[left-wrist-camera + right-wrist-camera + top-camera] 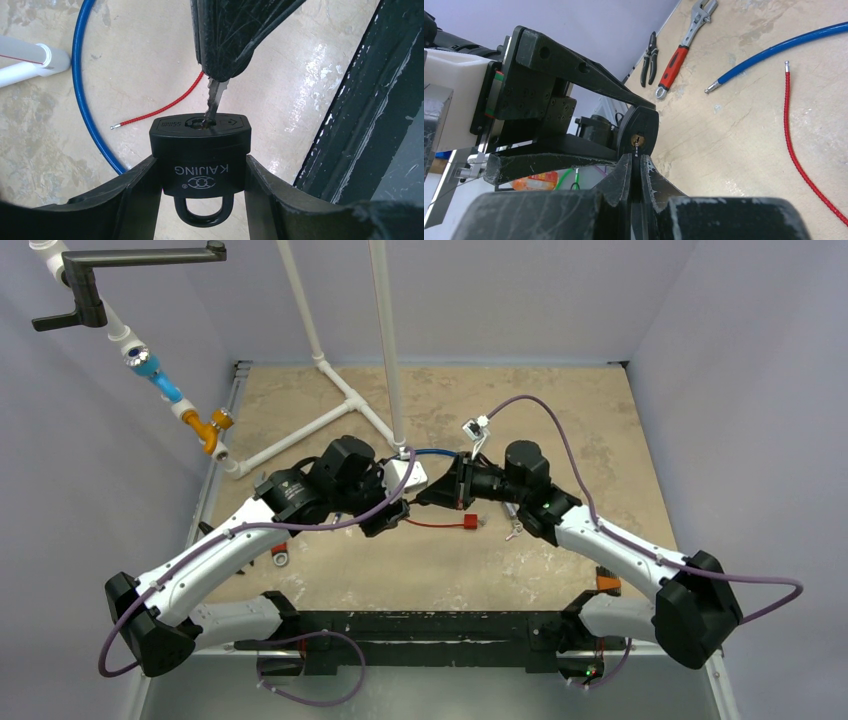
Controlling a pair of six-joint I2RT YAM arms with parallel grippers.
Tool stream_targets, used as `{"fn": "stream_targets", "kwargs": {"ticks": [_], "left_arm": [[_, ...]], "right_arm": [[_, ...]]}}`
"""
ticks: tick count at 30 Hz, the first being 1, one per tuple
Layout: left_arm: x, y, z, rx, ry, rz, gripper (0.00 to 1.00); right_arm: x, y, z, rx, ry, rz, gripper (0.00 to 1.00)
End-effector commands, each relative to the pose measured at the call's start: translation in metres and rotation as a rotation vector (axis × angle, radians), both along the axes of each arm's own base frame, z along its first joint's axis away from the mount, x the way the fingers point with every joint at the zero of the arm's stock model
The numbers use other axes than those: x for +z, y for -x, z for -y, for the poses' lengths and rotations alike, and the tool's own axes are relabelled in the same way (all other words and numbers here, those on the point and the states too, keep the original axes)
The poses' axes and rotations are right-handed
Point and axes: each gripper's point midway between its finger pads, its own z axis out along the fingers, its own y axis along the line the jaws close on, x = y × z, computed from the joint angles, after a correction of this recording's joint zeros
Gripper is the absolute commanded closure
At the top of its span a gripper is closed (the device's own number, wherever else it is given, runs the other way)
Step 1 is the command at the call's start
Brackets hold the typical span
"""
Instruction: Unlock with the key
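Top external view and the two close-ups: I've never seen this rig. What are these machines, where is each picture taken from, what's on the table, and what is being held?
Two robot arms are bolted at the near edge of a table. The wide picture looks down from above and behind them. Each close-up comes from a camera on one arm's wrist. The left tool grips a black padlock by its sides, keyhole facing the other arm. The right tool is shut on a key, whose tip is in the keyhole. On the table lie a blue cable, a red cord, a red-handled wrench, pliers and a white pipe.
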Motion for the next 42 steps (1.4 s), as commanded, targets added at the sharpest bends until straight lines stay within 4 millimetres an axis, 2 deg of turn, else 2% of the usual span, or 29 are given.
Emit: {"fn": "stream_targets", "kwargs": {"ticks": [1, 4, 8, 15, 24, 35, 42], "left_arm": [[0.067, -0.010, 0.040, -0.150, 0.223, 0.195, 1.00], [0.060, -0.006, 0.040, -0.207, 0.194, 0.215, 1.00], [0.063, -0.008, 0.040, -0.249, 0.169, 0.273, 1.00], [0.070, -0.024, 0.035, -0.216, 0.127, 0.366, 1.00], [0.077, -0.028, 0.038, -0.224, 0.131, 0.403, 1.00], [0.091, -0.049, 0.034, -0.080, 0.151, 0.433, 1.00], [0.109, -0.056, 0.032, 0.003, 0.227, 0.411, 1.00]], "right_arm": [[0.000, 0.021, -0.007, 0.109, -0.033, -0.025, 1.00], [0.001, 0.024, -0.009, 0.134, -0.044, -0.023, 1.00], [-0.001, 0.030, -0.013, 0.191, -0.068, -0.055, 1.00], [-0.005, 0.024, -0.014, 0.154, -0.055, -0.061, 1.00], [-0.014, 0.025, -0.018, 0.171, -0.044, -0.093, 1.00], [-0.004, 0.028, -0.026, 0.139, -0.018, -0.026, 1.00], [-0.003, 0.037, -0.029, 0.191, -0.060, -0.025, 1.00]]}}
